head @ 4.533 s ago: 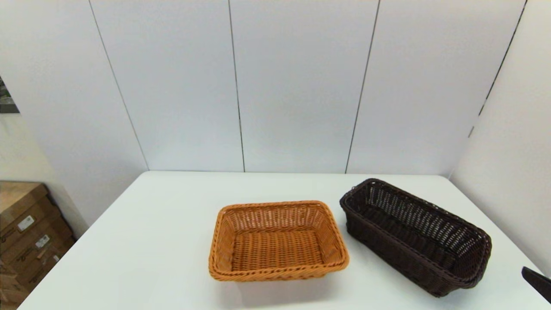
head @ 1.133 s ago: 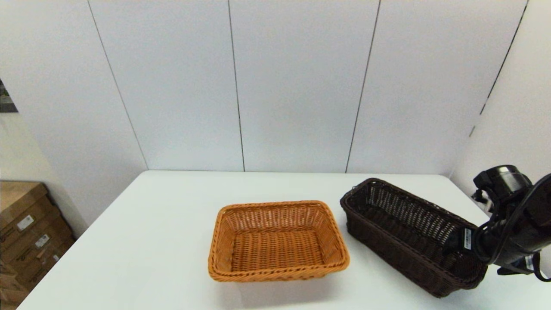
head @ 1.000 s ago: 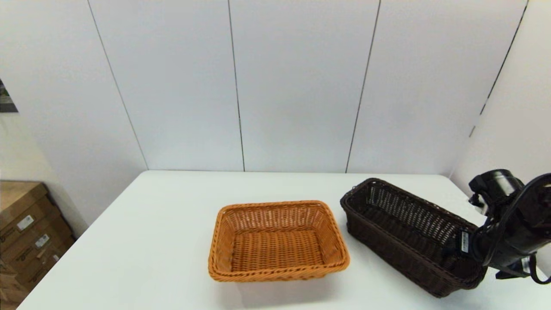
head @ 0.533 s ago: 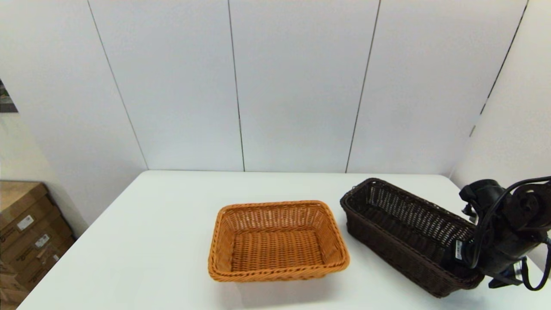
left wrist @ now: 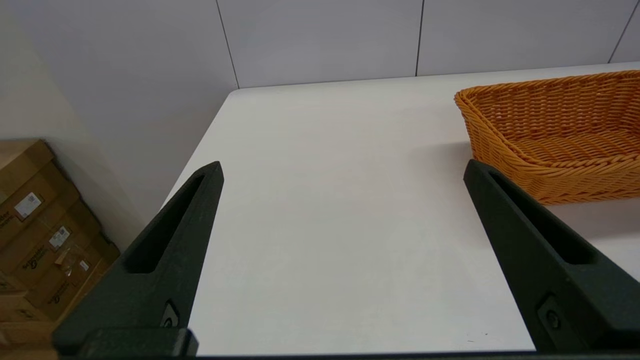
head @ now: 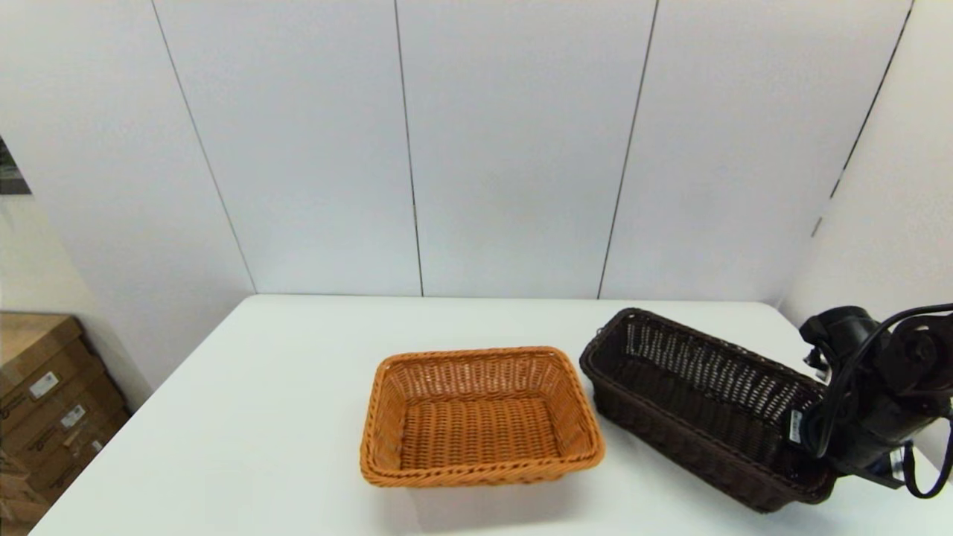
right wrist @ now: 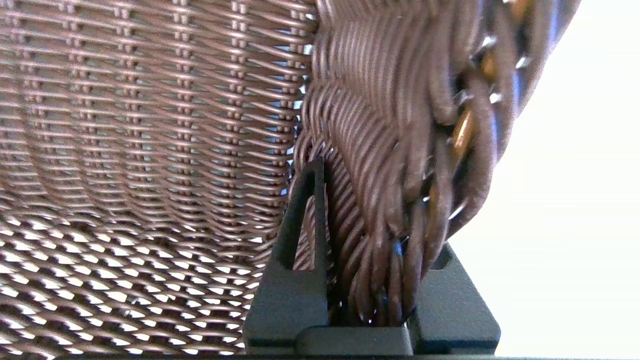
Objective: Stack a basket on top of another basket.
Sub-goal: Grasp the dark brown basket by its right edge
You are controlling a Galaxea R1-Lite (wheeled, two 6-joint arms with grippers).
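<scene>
The dark brown basket (head: 700, 406) stands at the right of the table, its far end swung slightly left. My right gripper (head: 808, 439) is at its near right end, shut on the end wall. In the right wrist view the basket's end wall (right wrist: 380, 165) is pinched between the fingers (right wrist: 300, 235), one inside and one outside. The orange basket (head: 480, 417) sits flat in the middle of the table, just left of the dark one. My left gripper (left wrist: 345, 210) hangs open over bare table, left of the orange basket (left wrist: 555, 130).
The white table (head: 260, 417) ends at a panel wall behind and a wall close on the right. Cardboard boxes (head: 45, 402) are stacked on the floor beyond the table's left edge.
The right arm came in from the lower right, lowered onto the dark basket's near end and shut on its wall. The basket's far end has just shifted slightly left.
</scene>
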